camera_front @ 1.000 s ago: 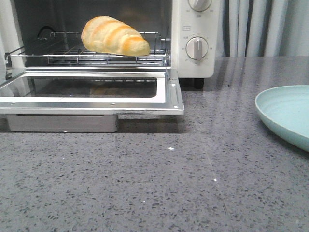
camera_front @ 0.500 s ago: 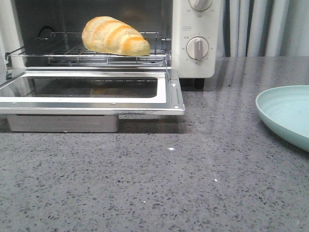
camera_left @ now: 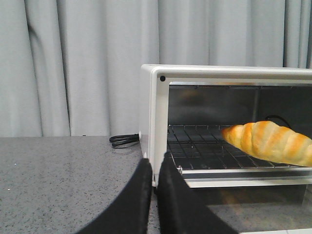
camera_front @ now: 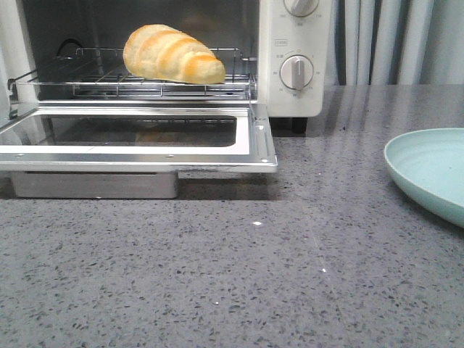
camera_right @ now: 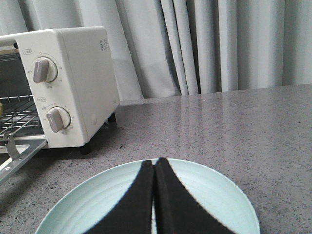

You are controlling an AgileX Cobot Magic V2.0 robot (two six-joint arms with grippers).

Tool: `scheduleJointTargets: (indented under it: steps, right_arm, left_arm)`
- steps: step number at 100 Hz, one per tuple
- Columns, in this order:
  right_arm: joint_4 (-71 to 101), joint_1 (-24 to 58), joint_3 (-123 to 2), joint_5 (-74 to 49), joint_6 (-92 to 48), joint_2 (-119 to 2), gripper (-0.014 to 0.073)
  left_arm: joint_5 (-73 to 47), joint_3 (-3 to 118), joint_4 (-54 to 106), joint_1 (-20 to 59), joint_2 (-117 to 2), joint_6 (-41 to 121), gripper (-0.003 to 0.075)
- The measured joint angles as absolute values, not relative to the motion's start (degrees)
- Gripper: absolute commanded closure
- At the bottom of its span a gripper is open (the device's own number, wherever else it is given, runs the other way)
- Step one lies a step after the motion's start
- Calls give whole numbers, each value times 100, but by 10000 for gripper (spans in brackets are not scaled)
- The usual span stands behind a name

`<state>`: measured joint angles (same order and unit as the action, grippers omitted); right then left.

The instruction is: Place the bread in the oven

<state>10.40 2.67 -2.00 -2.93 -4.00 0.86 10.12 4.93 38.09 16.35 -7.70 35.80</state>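
Bread [camera_front: 172,54] on rack (hands [camera_left: 155,181] closed)

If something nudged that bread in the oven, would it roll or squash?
The bread looks puffy and ridged, so it is probably light and would dent under a firm squeeze. Its tapered, rounded shape on the wire rack suggests it might rock or swing round instead of rolling straight.
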Motion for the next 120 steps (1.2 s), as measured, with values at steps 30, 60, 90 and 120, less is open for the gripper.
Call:
scheduleJointTargets:
  steps: [30,60,90,120]
  right_arm:
    - [1075,267,-200,-293,-400,86,639]
    - [1075,267,-186,-290,-400,86,639]
    - [1075,267,-186,-290,-400,86,639]
    - [1075,267,-186,-290,-400,86,639]
  left_arm:
    - [1000,489,3821,1635,-770,3580,740]
    - [956,489,3821,1635,-770,3580,740]
    - [949,489,3821,1635,-770,3580,740]
    - [909,415,3680,1567,-770,3580,740]
